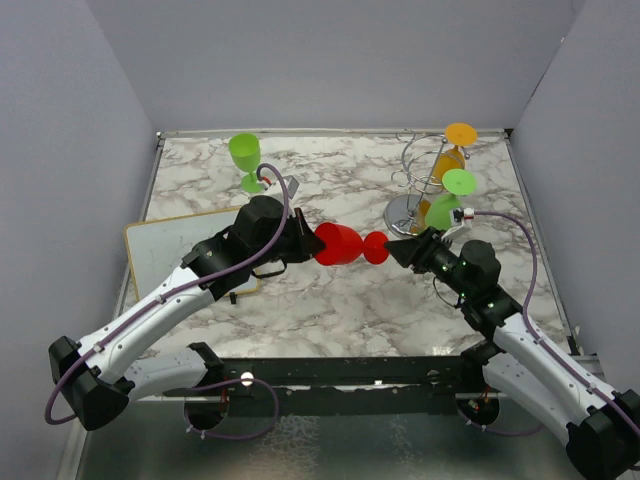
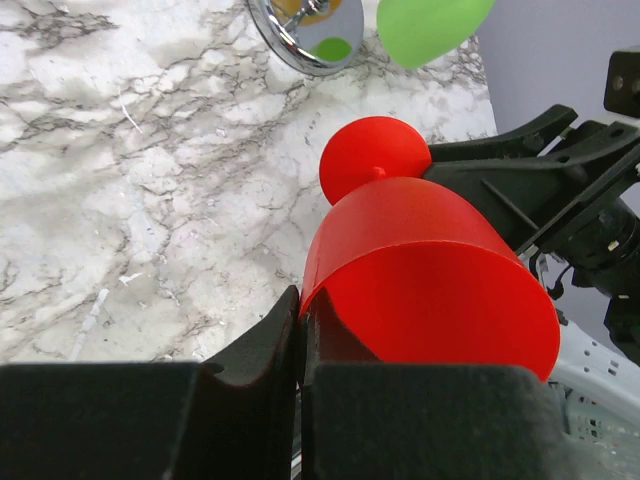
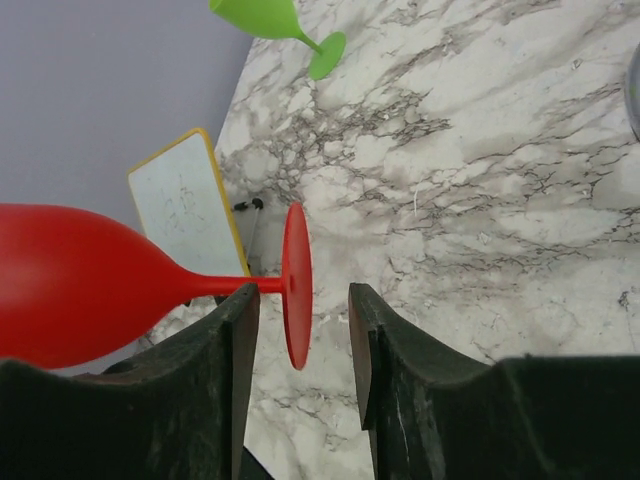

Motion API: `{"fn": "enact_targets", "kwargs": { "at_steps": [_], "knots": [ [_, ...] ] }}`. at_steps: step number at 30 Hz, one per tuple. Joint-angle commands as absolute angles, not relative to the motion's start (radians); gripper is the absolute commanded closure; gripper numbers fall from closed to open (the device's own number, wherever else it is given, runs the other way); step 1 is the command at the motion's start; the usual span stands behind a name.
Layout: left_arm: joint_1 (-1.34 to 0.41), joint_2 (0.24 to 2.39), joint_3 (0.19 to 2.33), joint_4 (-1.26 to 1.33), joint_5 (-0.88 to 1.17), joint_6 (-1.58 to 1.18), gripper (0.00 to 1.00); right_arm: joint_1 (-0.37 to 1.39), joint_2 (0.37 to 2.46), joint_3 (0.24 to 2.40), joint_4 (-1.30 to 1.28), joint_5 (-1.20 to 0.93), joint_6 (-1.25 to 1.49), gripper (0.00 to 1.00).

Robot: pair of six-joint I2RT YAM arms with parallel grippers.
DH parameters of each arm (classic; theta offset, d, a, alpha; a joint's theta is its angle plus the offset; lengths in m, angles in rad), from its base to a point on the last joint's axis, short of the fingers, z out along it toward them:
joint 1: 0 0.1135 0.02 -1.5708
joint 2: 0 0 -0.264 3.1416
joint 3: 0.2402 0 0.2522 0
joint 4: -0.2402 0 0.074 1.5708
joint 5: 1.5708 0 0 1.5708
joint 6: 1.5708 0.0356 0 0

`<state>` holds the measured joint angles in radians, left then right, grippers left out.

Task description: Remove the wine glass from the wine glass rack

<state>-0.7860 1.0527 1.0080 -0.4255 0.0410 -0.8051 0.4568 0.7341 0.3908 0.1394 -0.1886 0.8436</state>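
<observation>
The left gripper (image 1: 310, 240) pinches the bowl rim of the red glass (image 1: 340, 244), which lies sideways above the table (image 1: 330, 310), off the rack (image 1: 418, 190) and to its left; the right gripper (image 1: 392, 249) is spread, fingers either side of the glass's foot.

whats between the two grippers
The red wine glass, held sideways: bowl rim pinched by the left gripper, foot between the open fingers of the right gripper. The top view shows it.
</observation>
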Motion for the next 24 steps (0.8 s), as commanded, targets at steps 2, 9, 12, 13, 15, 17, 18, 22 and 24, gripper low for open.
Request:
{"fn": "enact_targets", "kwargs": {
  "at_steps": [2,9,12,13,15,17,18,22,24],
  "knots": [
    [-0.791,1.079,1.142,-0.56,-0.077,-0.706,1.0,0.46,0.696,0.397,0.111,-0.18,0.734,0.5],
    [-0.755,1.196,1.34,-0.733,-0.258,-0.549,1.0,0.46,0.639,0.472,-0.021,-0.106,0.576,0.25],
    [-0.687,1.277,1.411,-0.754,-0.28,-0.486,1.0,0.459,0.61,0.489,-0.047,-0.109,0.522,0.22],
    [-0.658,1.309,1.436,-0.757,-0.265,-0.467,1.0,0.46,0.602,0.495,-0.048,-0.11,0.51,0.21],
    [-0.587,1.384,1.488,-0.765,-0.205,-0.44,1.0,0.46,0.593,0.523,-0.073,-0.112,0.497,0.19],
    [-0.524,1.463,1.538,-0.773,-0.157,-0.426,1.0,0.46,0.593,0.569,-0.121,-0.112,0.494,0.17],
    [-0.502,1.49,1.561,-0.776,-0.14,-0.422,1.0,0.459,0.596,0.592,-0.148,-0.114,0.5,0.15],
    [-0.465,1.613,1.667,-0.802,-0.161,-0.385,1.0,0.46,0.621,0.673,-0.232,-0.151,0.586,0.09],
    [-0.457,1.669,1.708,-0.816,-0.187,-0.365,0.98,0.46,0.637,0.719,-0.298,-0.12,0.612,0.07]
  ]
}}
